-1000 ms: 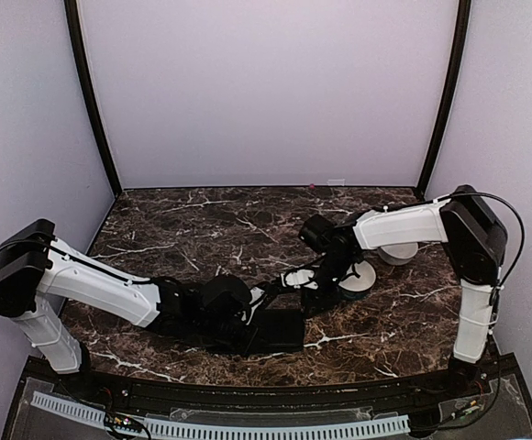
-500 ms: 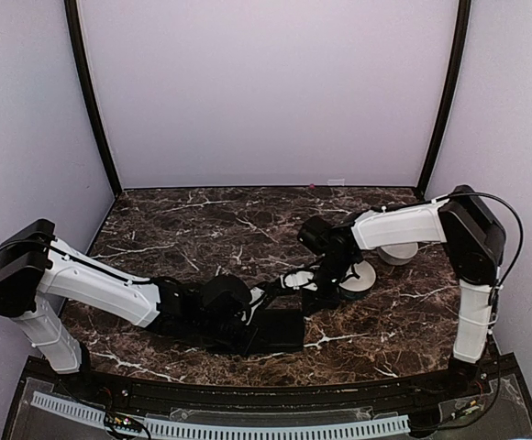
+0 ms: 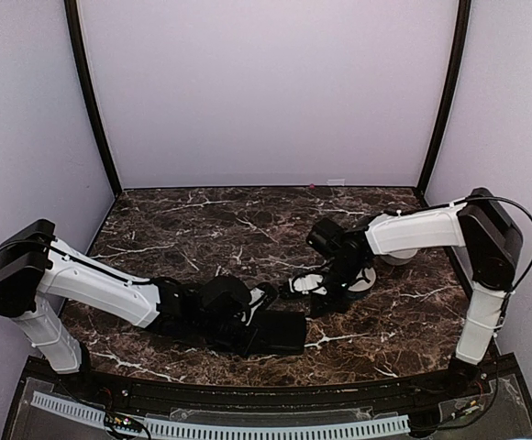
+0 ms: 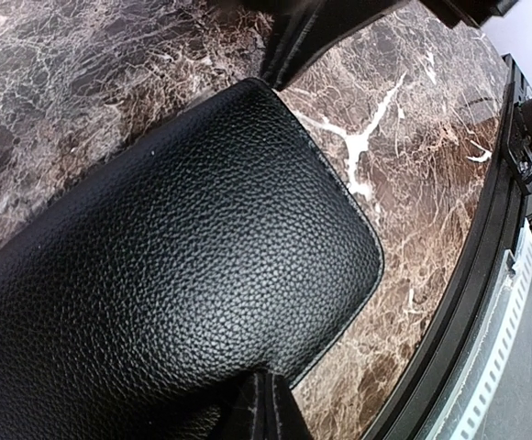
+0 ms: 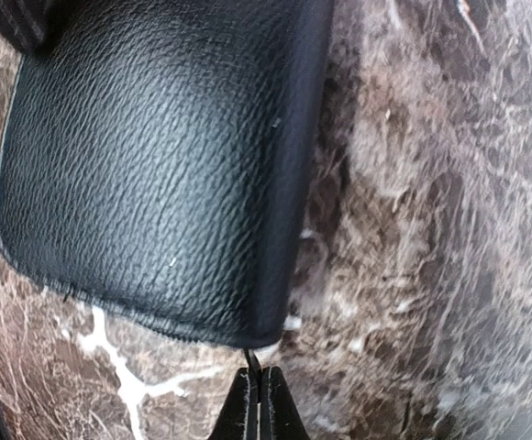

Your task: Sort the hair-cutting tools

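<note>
Down at the bottom edge of the left wrist view, the left gripper (image 4: 266,411) is pressed closed, its tips over the black zip case (image 4: 183,257). Likewise the right gripper (image 5: 259,405) is closed, tips touching the case's lower corner on the marble table (image 5: 413,229). Where the hair-cutting tools lie cannot be told.

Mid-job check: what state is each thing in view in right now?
Black case: flat on the table, looks closed.
Left gripper: shut, tips at the case's edge.
Right gripper: shut, tips at the case's corner.
Near bowl: upright, partly hidden.
Far bowl: upright, contents hidden.
</note>
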Robot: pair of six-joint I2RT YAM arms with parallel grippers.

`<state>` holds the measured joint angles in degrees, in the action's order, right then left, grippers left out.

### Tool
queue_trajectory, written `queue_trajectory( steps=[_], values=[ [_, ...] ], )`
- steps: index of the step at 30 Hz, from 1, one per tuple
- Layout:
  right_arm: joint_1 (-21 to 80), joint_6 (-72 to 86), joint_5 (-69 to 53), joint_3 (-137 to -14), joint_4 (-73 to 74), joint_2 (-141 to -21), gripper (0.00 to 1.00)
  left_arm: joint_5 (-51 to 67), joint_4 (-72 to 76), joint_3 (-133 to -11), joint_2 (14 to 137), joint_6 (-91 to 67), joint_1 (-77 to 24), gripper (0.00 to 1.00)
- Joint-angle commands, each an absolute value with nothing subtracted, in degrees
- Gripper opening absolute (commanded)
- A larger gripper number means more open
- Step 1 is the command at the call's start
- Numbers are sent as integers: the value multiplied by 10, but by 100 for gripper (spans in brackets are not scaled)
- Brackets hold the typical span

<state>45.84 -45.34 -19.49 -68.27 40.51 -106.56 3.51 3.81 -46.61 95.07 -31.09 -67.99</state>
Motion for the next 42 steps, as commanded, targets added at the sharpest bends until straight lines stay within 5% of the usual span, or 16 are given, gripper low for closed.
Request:
queue_trajectory(
  steps=[1,5,9,14,33,42],
  values=[
    [464,-448,-171,-640,397,-1021,0,17,-59,-431,973,-309,-676,1],
    [462,-425,-164,-638,366,-1010,0,-38,-74,-444,952,-281,-694,7],
    [461,-412,-171,-689,370,-1036,0,-164,-125,-497,938,-194,-749,28],
    [462,-415,-177,-737,382,-1069,0,-241,-138,-541,940,-101,-790,33],
    [463,-417,-173,-802,405,-1123,0,-278,-78,-646,1061,69,-783,34],
    [463,-415,-171,-798,405,-1122,0,-238,-61,-637,1081,38,-732,23]
  ],
)
